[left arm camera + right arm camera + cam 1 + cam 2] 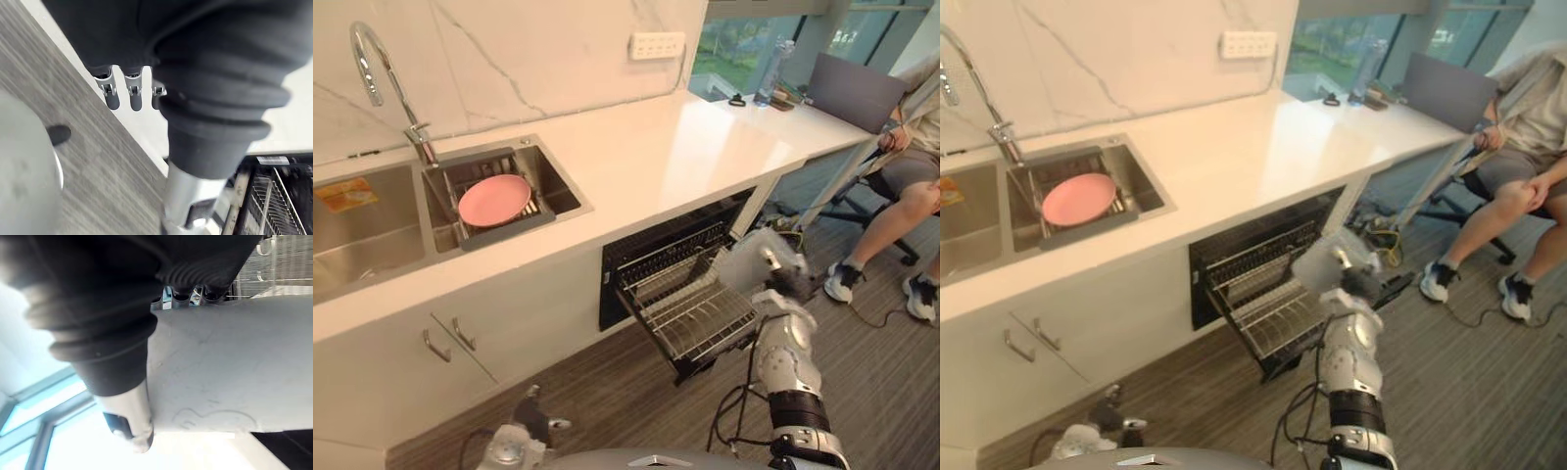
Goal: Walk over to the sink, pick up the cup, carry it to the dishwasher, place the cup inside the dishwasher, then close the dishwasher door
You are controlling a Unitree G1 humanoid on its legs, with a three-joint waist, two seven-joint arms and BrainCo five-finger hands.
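desk [646, 157]: white stone look, glossy, smooth
wall [509, 49]: veined marble, polished
sink [372, 235]: brushed steel
tap [374, 59]: bright chrome
plate [494, 199]: smooth, low sheen
rack [705, 318]: shiny metal wire
floor [617, 392]: wood-grain, matt
cup [220, 372]: white, matt, faintly scuffed

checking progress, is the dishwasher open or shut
Open: the dishwasher shows a dark cavity under the counter, its wire rack pulled out.

Pink plate [494, 199] sits flat in a dark drainer basket [509, 231] right by the chrome faucet [416, 134] toward the countertop's [656, 157] left end; white outlet strip [656, 45] on the marble wall [529, 59] behind; far right corner has a grey laptop [857, 91] and a clear bottle [771, 69]; person [911, 166] seated just past that end; two cabinet handles [435, 346] below the front edge.
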